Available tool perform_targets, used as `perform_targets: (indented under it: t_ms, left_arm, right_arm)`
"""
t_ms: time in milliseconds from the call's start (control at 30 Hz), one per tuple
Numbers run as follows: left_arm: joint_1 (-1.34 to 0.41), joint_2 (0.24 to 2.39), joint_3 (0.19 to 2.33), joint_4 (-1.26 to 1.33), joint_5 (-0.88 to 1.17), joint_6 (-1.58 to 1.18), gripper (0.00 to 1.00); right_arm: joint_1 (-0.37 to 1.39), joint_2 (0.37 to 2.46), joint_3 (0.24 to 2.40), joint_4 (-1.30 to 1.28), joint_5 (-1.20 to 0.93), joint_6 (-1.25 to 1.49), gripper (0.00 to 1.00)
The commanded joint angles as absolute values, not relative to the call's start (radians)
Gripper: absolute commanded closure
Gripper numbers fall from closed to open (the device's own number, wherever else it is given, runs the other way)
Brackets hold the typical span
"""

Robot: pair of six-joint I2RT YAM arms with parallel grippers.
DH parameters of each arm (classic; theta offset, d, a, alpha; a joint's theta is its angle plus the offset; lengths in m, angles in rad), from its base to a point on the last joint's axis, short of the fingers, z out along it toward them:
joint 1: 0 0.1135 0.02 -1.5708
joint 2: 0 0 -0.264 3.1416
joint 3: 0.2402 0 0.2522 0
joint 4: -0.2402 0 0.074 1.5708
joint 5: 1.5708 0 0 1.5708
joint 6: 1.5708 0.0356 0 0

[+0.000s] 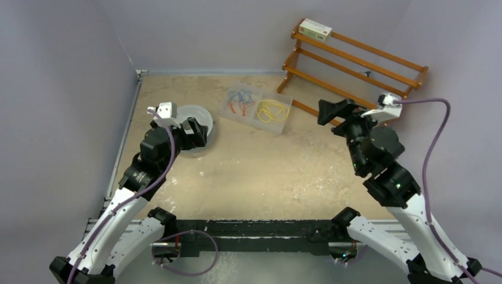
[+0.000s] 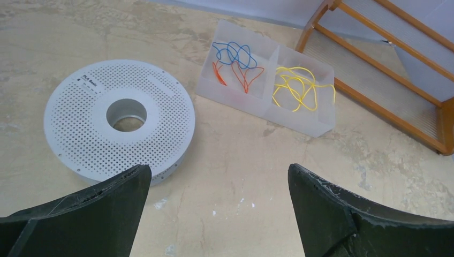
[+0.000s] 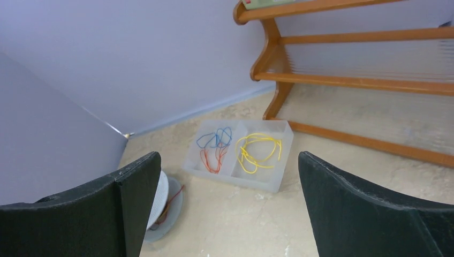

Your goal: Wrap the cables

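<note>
Thin yellow cables [image 2: 297, 85] are seen loosely tangled in the clear tray [image 2: 300, 122]; left gripper [image 2: 219, 174] and right gripper [image 3: 229, 160] are spread wide, empty.

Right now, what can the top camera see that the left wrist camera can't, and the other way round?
Only the top view: the left arm, the right arm and the small box on the wooden rack. Only the left wrist: the spool with its tiny holes and printed label. Both: the spool, the clear tray, the yellow cables, the red and blue wires and the rack.
</note>
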State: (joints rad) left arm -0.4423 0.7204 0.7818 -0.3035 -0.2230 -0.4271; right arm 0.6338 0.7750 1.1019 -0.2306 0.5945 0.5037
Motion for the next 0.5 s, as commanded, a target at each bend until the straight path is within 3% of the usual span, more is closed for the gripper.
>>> perform_targets:
  t_ms: [0,467]
  left_arm:
    - [-0.432,0.737,0.811,-0.269,-0.261,-0.414,0.01]
    - [-0.427,0.832,0.819,-0.295,-0.326,-0.434,0.02]
  right_arm:
    - [0.633,0.769,1.112,-0.341,0.613,0.445,0.01]
    - [0.633,0.746,1.008,-0.264,0.380,0.288,0.01]
